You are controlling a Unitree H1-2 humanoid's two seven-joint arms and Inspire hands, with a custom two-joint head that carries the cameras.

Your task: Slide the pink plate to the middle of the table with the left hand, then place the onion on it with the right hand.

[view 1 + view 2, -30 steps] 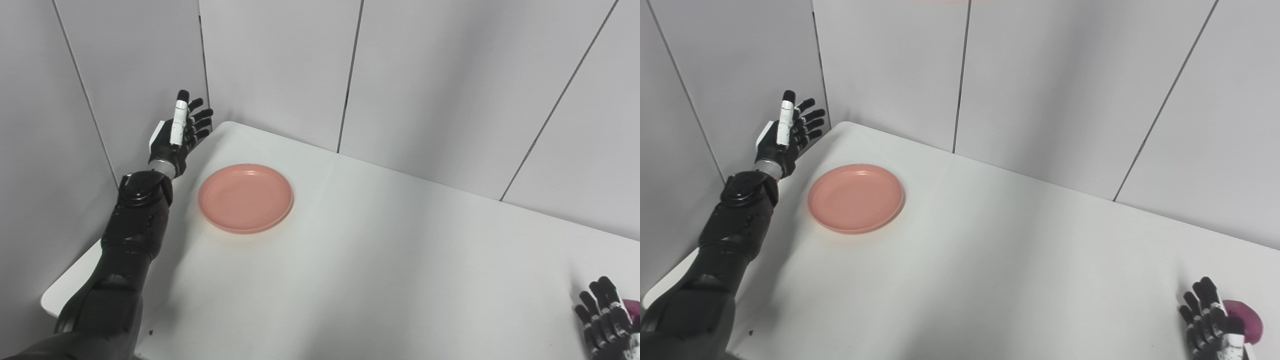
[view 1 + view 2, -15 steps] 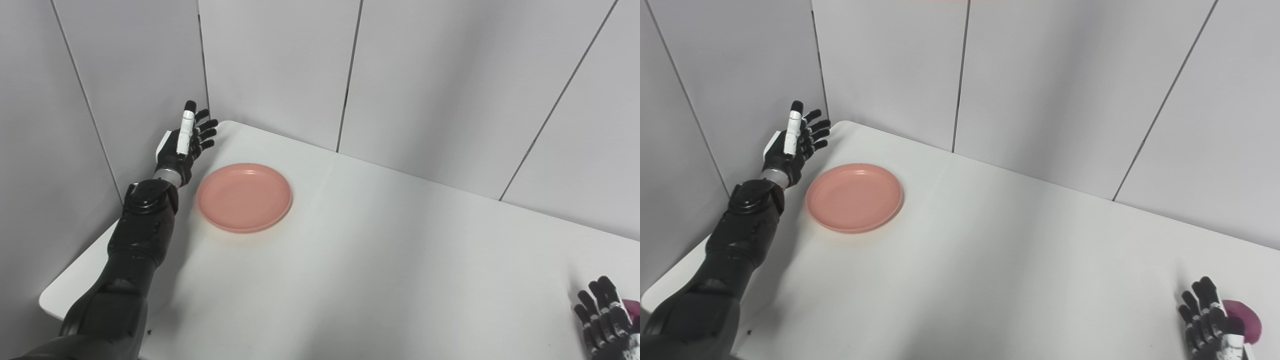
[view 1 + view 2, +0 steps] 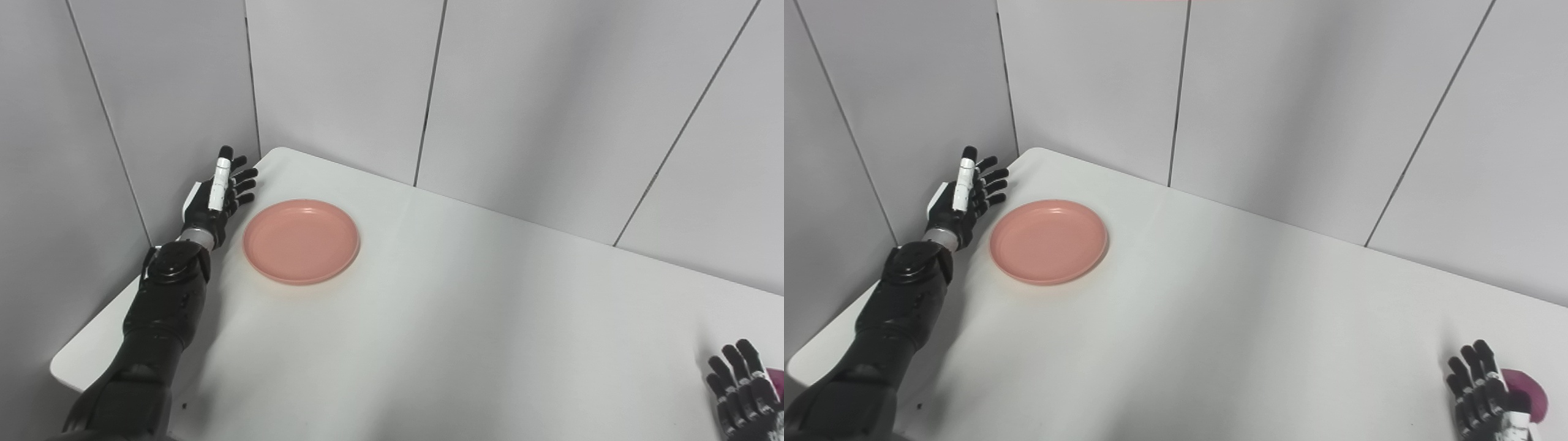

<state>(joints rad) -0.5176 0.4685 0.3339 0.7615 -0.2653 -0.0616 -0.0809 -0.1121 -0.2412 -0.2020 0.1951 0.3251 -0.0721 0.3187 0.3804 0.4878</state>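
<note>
Pink plate (image 3: 301, 241) flat on white table (image 3: 465, 318), in the far-left part of the top, near the corner where the grey wall panels (image 3: 343, 79) meet. Nothing inside it: bare shallow well, low raised rim all round. Just left of the plate, left hand (image 3: 215, 199) at the table's left edge, fingers spread and extended, holding nothing, palm turned toward the plate. Not touching the rim; narrow strip of table showing between the two. Black forearm running down from the wrist to the bottom-left corner of both views.

At the near-right corner, right hand (image 3: 1484, 395) low at the picture's bottom edge, partly cut off. Fingers apart and pointing up, closed on nothing. Just to its right, purple onion (image 3: 1528, 400), partly hidden behind the fingers; whether touching them or only beside them, cannot tell. Only a sliver of the onion visible in the left eye view, at the frame's edge.

Plate and onion well apart, at opposite sides of the table.
</note>
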